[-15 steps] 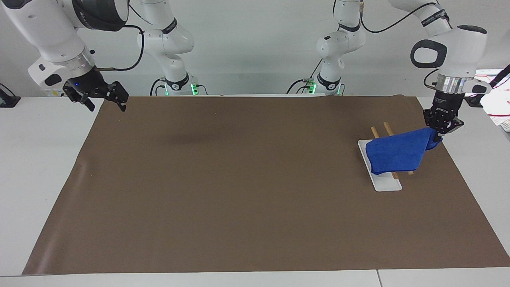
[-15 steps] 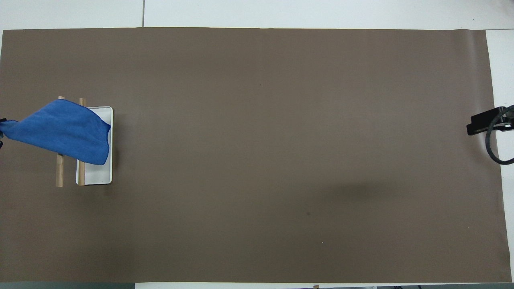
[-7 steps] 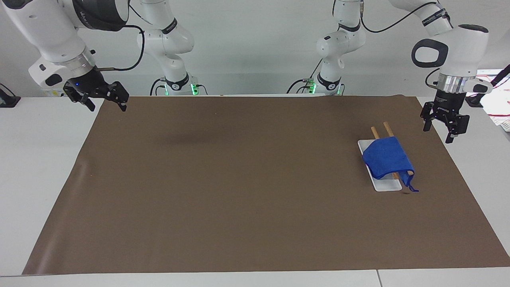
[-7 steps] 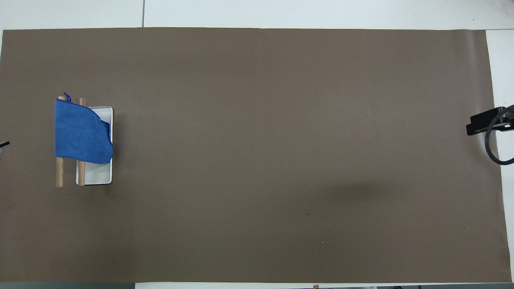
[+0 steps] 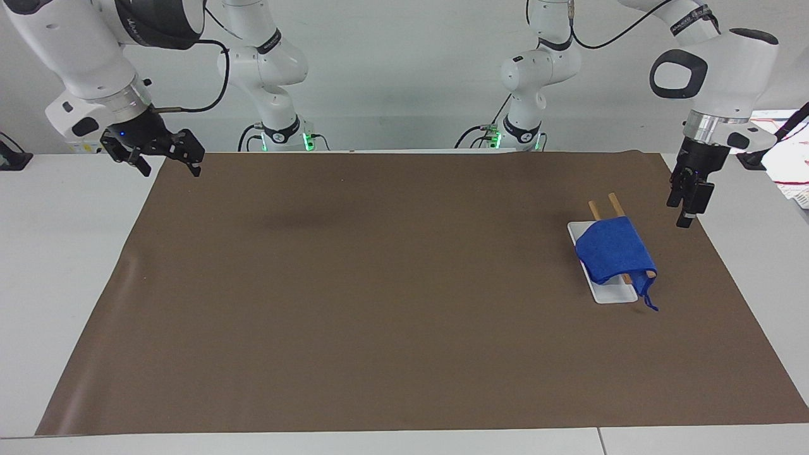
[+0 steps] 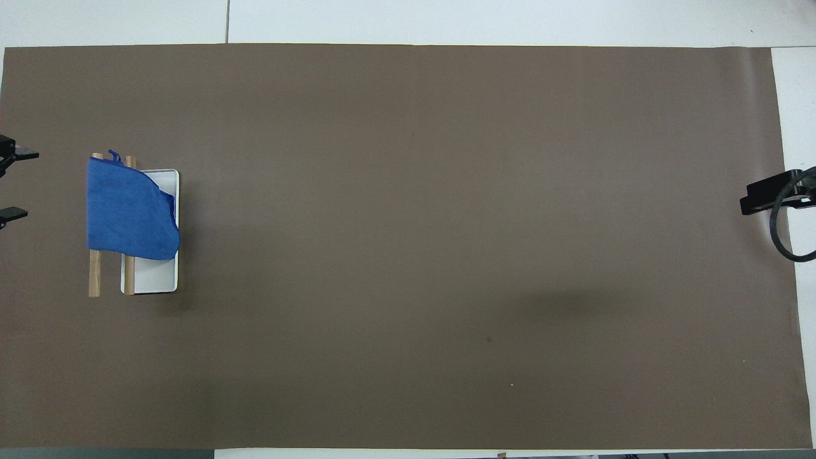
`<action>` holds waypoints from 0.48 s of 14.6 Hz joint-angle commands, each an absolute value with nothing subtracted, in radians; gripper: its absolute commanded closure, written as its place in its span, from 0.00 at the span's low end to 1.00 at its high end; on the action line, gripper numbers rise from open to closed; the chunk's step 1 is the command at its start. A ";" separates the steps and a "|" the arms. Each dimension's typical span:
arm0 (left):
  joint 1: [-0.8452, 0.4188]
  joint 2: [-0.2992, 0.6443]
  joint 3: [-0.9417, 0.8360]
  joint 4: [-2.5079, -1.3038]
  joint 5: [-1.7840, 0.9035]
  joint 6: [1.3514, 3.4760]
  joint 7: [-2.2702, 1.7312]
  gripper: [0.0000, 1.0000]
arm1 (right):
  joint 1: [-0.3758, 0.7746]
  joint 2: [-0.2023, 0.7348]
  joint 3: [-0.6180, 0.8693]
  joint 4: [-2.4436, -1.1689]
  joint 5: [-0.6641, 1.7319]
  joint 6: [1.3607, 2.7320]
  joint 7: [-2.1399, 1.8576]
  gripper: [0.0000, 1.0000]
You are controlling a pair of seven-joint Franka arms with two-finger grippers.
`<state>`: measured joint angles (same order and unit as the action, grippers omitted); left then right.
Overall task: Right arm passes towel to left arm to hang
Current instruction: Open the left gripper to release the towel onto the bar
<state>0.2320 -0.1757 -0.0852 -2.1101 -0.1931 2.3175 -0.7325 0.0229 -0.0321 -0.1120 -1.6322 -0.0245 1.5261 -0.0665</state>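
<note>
I see the towel (image 5: 614, 249) draped over the two wooden rails (image 5: 615, 203) of the rack, above its white tray (image 5: 612, 293), at the left arm's end. My left gripper (image 5: 686, 203) hangs beside it, spread and empty; my right gripper (image 5: 165, 159) waits open over the mat (image 5: 379, 284) edge.

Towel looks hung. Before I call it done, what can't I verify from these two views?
- Overhead view: the left gripper is cut off by the frame edge; only its fingertips show.
- Overhead view: the right gripper is also cut off by the edge.
- Both views: the towel covers the middle of the wooden bars, so how it sits on them is hidden.
- The rack's white base is partly hidden under the towel.
</note>
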 commanded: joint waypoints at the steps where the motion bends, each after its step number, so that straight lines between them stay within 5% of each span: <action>1: 0.169 -0.111 -0.078 -1.965 -0.173 2.174 -0.556 0.00 | 0.015 -0.049 -0.107 -1.651 -0.025 1.526 -0.080 0.00; 7: 0.013 -0.049 -0.078 -1.813 -0.122 1.964 -0.243 0.00 | 0.015 -0.049 -0.107 -1.651 -0.023 1.526 -0.078 0.00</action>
